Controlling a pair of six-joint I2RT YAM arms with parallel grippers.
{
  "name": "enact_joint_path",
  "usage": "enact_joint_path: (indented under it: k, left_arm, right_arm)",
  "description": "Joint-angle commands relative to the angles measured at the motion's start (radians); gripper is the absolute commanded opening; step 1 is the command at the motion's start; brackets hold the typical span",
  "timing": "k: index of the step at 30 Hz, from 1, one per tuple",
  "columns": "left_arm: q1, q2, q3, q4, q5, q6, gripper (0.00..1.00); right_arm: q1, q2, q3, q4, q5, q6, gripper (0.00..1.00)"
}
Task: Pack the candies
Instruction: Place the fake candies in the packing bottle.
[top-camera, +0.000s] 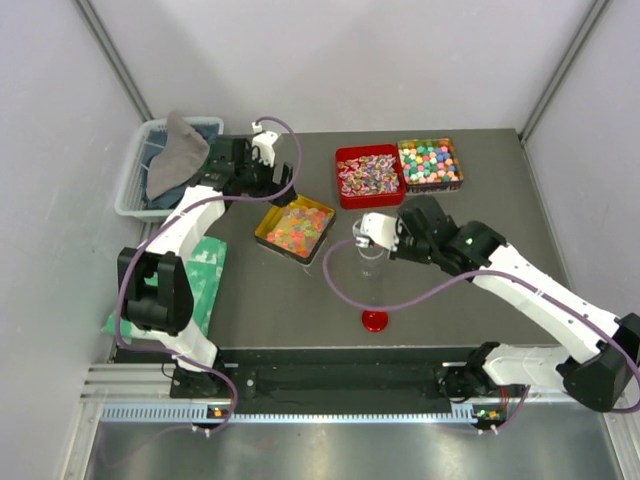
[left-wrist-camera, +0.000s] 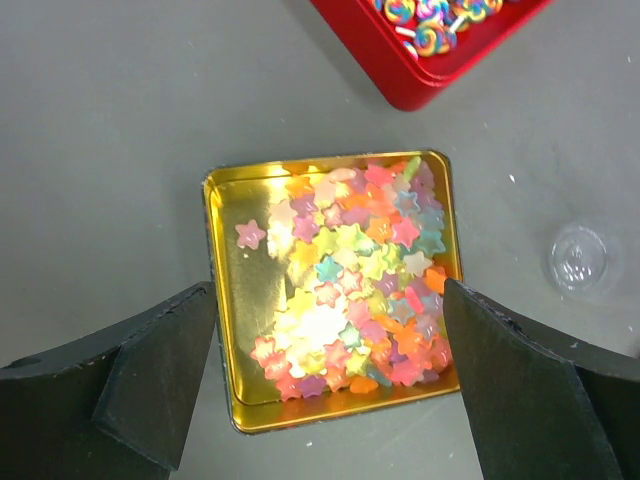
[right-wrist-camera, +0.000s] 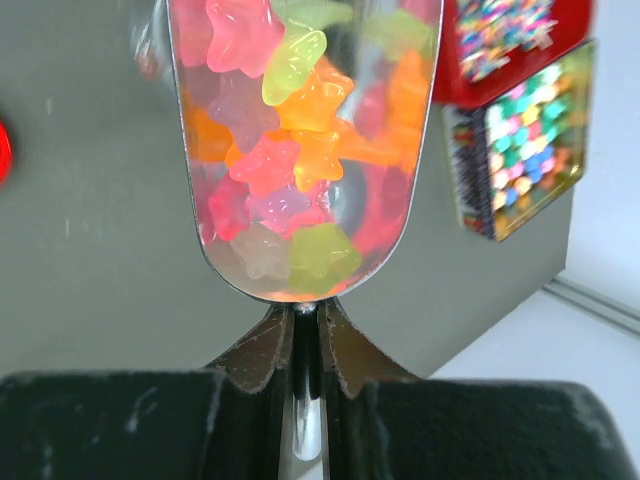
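Evidently the transfer step was in hand. R gripper (right-wrist-camera: 305, 335) was clamped hard on the thin handle of a scoop (right-wrist-camera: 300, 298), jaws nearly together. The scoop bowl was heaped w/ star-shaped gummy candies (right-wrist-camera: 290, 150) in pink, orange and yellow-green. Its long axis was set straight out from the gripper, handle end at the fingers, open end pointed away. In the top view that was approx. toward the L side of the counter (top-camera: 270, 300), over or just beside a clear jar (top-camera: 371, 262); which one could not be told.

L gripper (left-wrist-camera: 328, 290) was held wide apart, empty, above the gold tin (left-wrist-camera: 225, 300), where most star gummies lay. Other candies were seen in a red tin (top-camera: 369, 175) and a ball tin (top-camera: 430, 165) at the far edge.

Next move, as judged: scoop tip to be centred over the jar mouth, then tipped slowly so gummies slide in w/o bouncing out. The red lid (top-camera: 375, 321) was off, near the front.
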Motion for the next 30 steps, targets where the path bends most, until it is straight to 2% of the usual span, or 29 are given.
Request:
enact_joint_path:
  k: [1, 30]
  left_arm:
    - [-0.006, -0.048, 0.033, -0.045, 0.020, 0.053, 0.99]
    - [-0.020, -0.021, 0.025, -0.051, -0.022, 0.061, 0.99]
  right_arm:
    - [-0.006, -0.044, -0.108, 0.034, 0.048, -0.078, 0.00]
    - [0.017, 0.031, -0.106, 0.129, 0.381, -0.400, 0.00]
